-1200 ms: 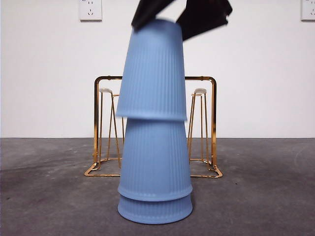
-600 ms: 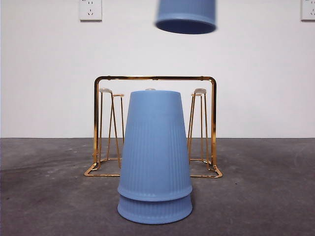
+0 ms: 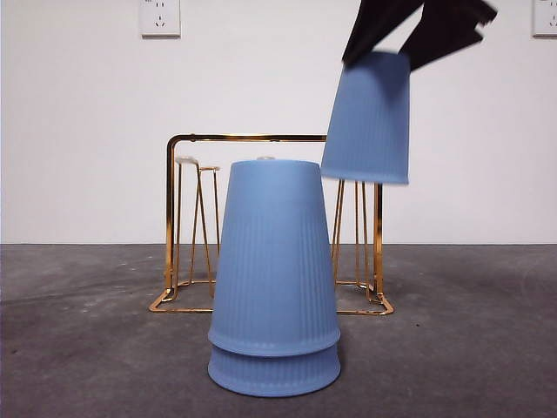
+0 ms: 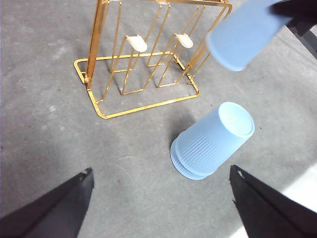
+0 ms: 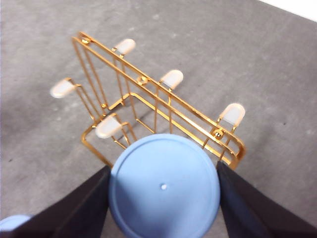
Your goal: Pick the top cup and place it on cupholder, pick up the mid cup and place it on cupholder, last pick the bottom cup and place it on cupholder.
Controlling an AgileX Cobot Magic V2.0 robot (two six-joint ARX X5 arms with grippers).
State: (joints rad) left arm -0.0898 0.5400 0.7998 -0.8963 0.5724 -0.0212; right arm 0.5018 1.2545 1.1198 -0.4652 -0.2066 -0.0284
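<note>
One cup (image 3: 369, 117) gripped mouth-down by my right gripper (image 5: 163, 191), above the rack's (image 3: 178, 226) right prongs | two cups (image 3: 274, 274) stacked near | left gripper (image 4: 161, 206) spread, empty | cup judged light, ribbed, rigid; I hold its closed end.

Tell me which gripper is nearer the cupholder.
Right. The right gripper holds the top cup just above the cupholder; the left gripper hangs open farther back over the table.

A plain white wall (image 3: 87, 131) stands far behind the dark grey counter (image 3: 87, 348), with two wall sockets (image 3: 160, 17) high up.
</note>
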